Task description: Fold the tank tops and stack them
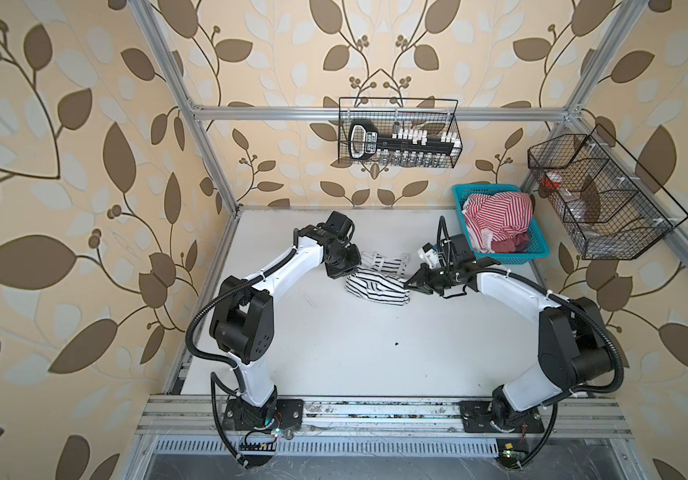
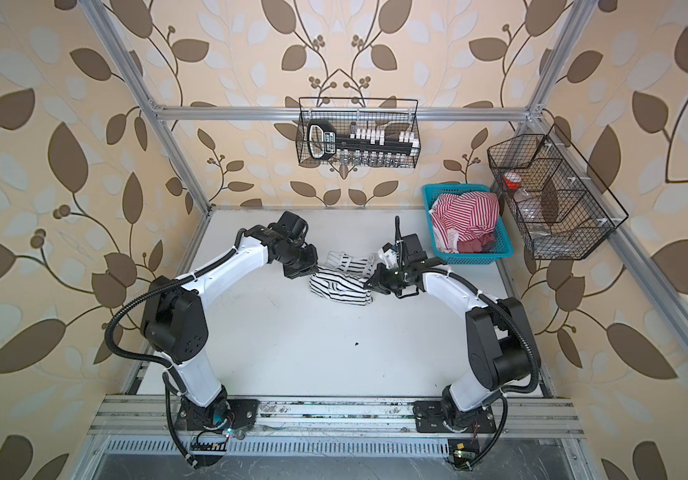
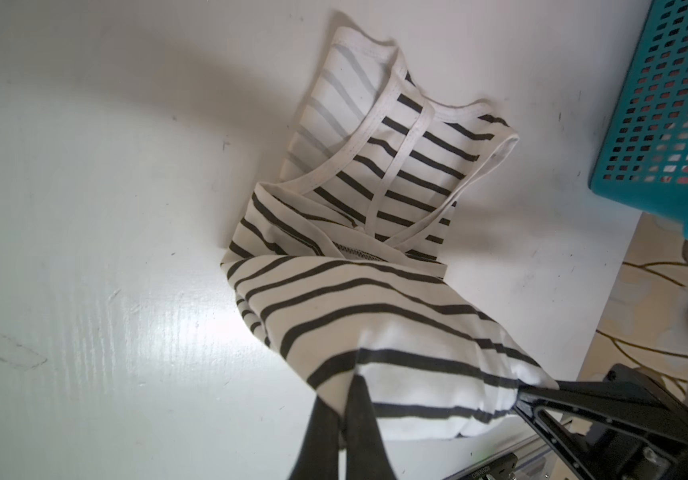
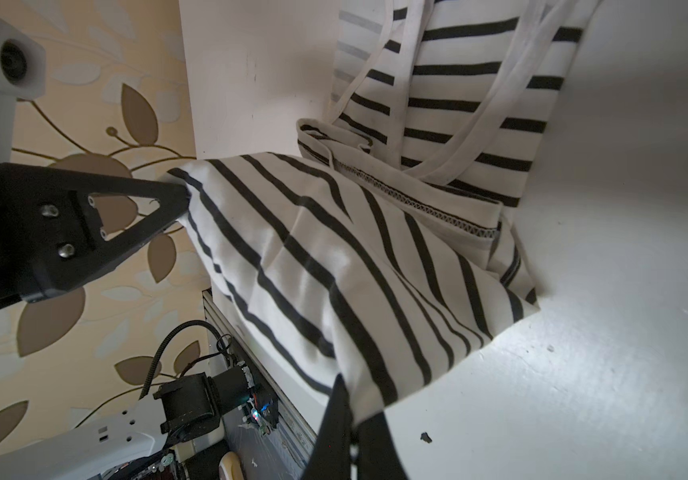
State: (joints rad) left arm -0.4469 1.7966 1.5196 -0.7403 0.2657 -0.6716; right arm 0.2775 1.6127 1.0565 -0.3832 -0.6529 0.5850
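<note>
A black-striped tank top (image 1: 377,287) (image 2: 340,286) lies at the back middle of the white table, with its straps toward the back wall. Its lower part (image 3: 375,299) (image 4: 334,257) is raised and doubled over toward the straps. My left gripper (image 1: 350,275) (image 3: 346,392) is shut on one corner of that raised hem. My right gripper (image 1: 408,286) (image 4: 348,401) is shut on the opposite corner. Each wrist view also shows the other gripper pinching the cloth. The red-striped tank top (image 1: 496,216) (image 2: 466,214) lies crumpled in a teal basket.
The teal basket (image 1: 541,250) (image 2: 505,249) (image 3: 666,104) stands at the back right of the table, close behind my right wrist, with dark red cloth in it too. Black wire baskets (image 1: 400,133) (image 1: 599,199) hang on the back and right walls. A dark speck (image 1: 396,343) lies mid-table.
</note>
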